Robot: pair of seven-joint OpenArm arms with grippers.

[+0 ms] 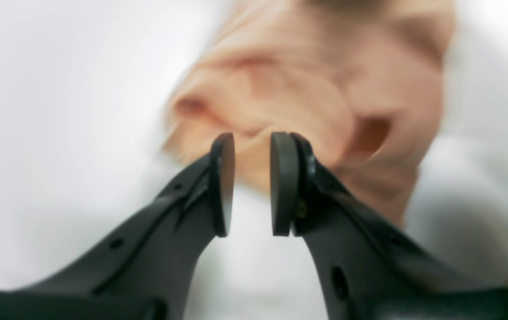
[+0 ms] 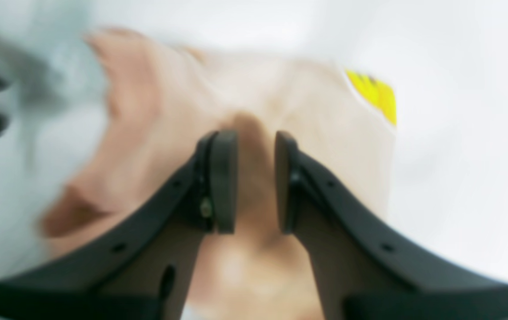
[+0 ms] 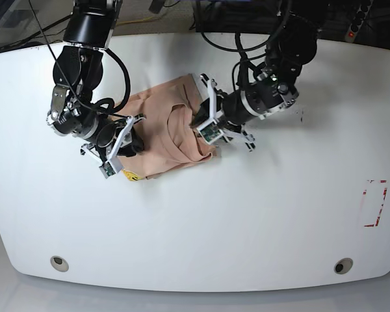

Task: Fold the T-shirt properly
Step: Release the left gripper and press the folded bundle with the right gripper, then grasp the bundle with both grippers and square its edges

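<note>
Right claw narrow, unclear if cloth betw pads, cloth below tips | left claw narrow, gap empty, shirt just beyond tips | shirt bunched mid-table betw both arms, smiley by right claw

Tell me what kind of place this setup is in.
Probably a robotics lab or test bench: a bare white table, loose cables and a power strip behind it, red tape marks on top.

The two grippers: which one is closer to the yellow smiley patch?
The right gripper, on the base view's left; the patch lies just below it. The left gripper works at the T-shirt's opposite edge.
</note>
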